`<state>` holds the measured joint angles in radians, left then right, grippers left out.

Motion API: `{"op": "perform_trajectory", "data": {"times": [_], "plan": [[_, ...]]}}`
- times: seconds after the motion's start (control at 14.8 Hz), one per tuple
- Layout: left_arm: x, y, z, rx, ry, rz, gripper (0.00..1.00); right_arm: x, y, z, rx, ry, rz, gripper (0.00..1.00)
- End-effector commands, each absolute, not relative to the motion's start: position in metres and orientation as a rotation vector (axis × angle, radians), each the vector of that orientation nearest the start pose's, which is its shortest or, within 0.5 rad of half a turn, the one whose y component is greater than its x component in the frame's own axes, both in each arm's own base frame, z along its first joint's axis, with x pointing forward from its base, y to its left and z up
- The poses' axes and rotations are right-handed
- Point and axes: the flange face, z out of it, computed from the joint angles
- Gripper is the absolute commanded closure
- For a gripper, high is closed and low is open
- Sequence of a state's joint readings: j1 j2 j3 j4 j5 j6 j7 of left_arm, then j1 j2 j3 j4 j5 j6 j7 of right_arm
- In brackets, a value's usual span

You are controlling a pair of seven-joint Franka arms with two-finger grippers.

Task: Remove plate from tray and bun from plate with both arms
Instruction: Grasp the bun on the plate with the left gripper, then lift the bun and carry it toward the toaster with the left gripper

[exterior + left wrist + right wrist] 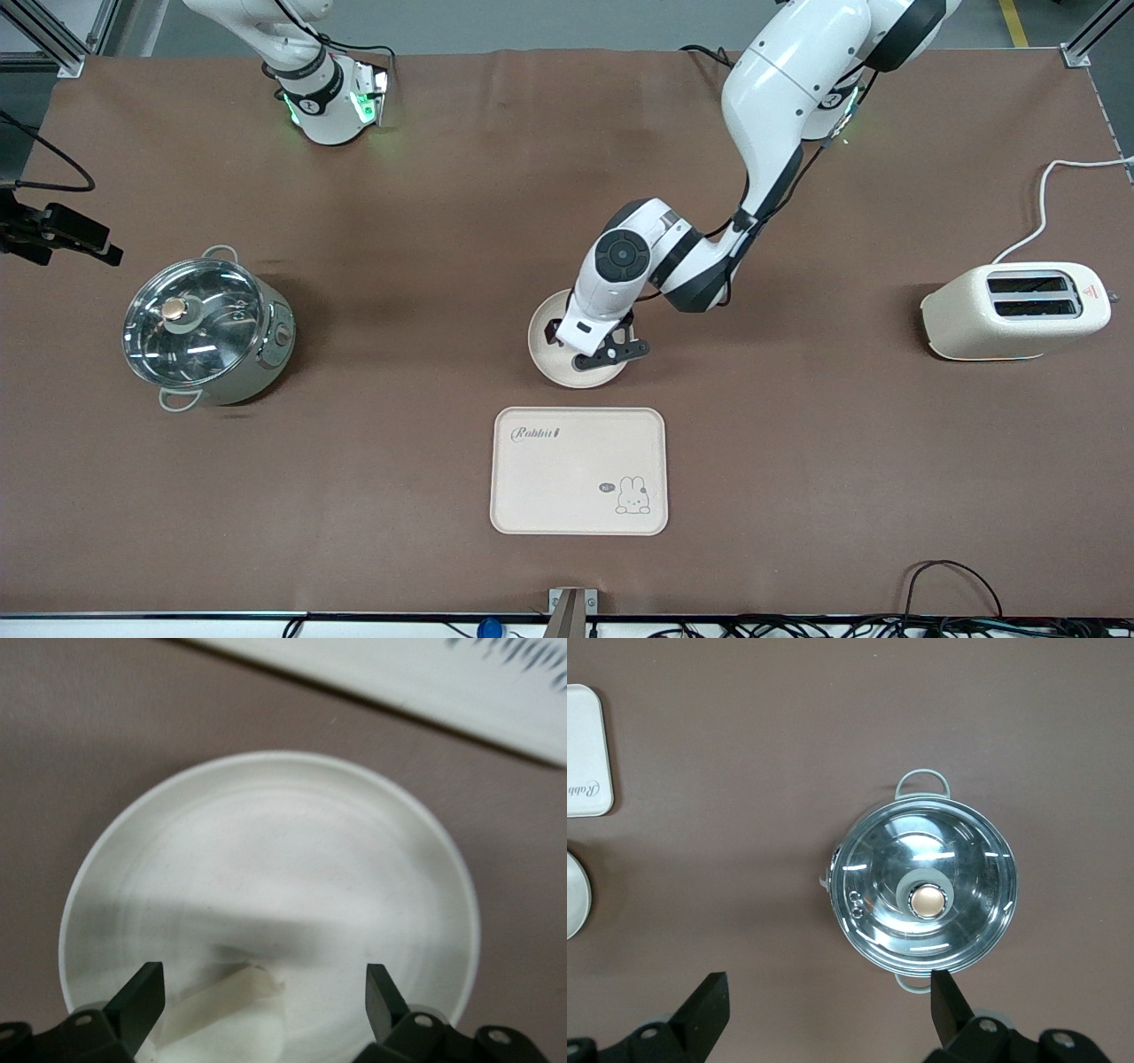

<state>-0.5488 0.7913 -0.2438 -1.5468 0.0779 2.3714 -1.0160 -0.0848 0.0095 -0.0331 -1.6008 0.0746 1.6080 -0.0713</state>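
The round cream plate lies on the brown table mid-table, just farther from the front camera than the rabbit tray. My left gripper hangs low over the plate, open. In the left wrist view the plate takes up the middle and lower part of the frame and a small pale cream bun lies on it between the open fingers of the left gripper, touching neither. The bun is hidden by the hand in the front view. My right gripper is open and empty, high above the table near the pot; it is at the left edge of the front view.
A steel pot with a glass lid stands toward the right arm's end. A cream toaster with a white cable stands toward the left arm's end. The tray's edge shows in the left wrist view and the right wrist view.
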Motion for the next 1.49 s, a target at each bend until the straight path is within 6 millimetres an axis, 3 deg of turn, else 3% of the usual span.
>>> {"op": "perform_trajectory", "data": {"times": [0.0, 0.14, 0.27, 0.61, 0.68, 0.74, 0.88, 1.02, 1.15, 1.29, 1.42], "plan": [[0.499, -0.475, 0.177, -3.182, -0.354, 0.084, 0.0, 0.555, -0.058, 0.609, -3.087, 0.065, -0.005, 0.0], [0.488, -0.474, 0.168, -3.162, -0.325, 0.104, 0.0, 0.554, -0.057, 0.609, -3.085, 0.062, 0.001, 0.0], [0.481, -0.479, 0.167, -3.16, -0.303, 0.108, 0.09, 0.554, -0.057, 0.606, -3.085, 0.062, 0.013, 0.0], [0.481, -0.483, 0.169, -3.167, -0.291, 0.103, 0.79, 0.553, -0.055, 0.607, -3.085, 0.057, 0.013, 0.0], [0.482, -0.482, 0.171, -3.17, -0.292, 0.101, 0.89, 0.553, -0.055, 0.607, -3.085, 0.057, 0.013, 0.0], [0.483, -0.483, 0.174, -3.174, -0.286, 0.096, 0.96, 0.553, -0.055, 0.607, -3.085, 0.057, 0.013, 0.0], [0.492, -0.482, 0.189, -3.184, -0.271, 0.076, 0.98, 0.553, -0.053, 0.606, -3.083, 0.053, 0.02, 0.0], [0.509, -0.47, 0.227, -3.147, -0.159, 0.089, 0.99, 0.553, -0.053, 0.607, -3.083, 0.053, 0.016, 0.0], [0.539, -0.436, 0.269, -3.124, -0.116, 0.111, 0.99, 0.554, -0.051, 0.608, -3.084, 0.048, 0.009, 0.0], [0.569, -0.388, 0.306, -3.134, -0.022, 0.114, 0.99, 0.555, -0.049, 0.607, -3.084, 0.041, 0.004, 0.0], [0.591, -0.335, 0.317, -3.143, 0.053, 0.183, 0.98, 0.555, -0.048, 0.607, -3.083, 0.039, 0.006, 0.0]]}}
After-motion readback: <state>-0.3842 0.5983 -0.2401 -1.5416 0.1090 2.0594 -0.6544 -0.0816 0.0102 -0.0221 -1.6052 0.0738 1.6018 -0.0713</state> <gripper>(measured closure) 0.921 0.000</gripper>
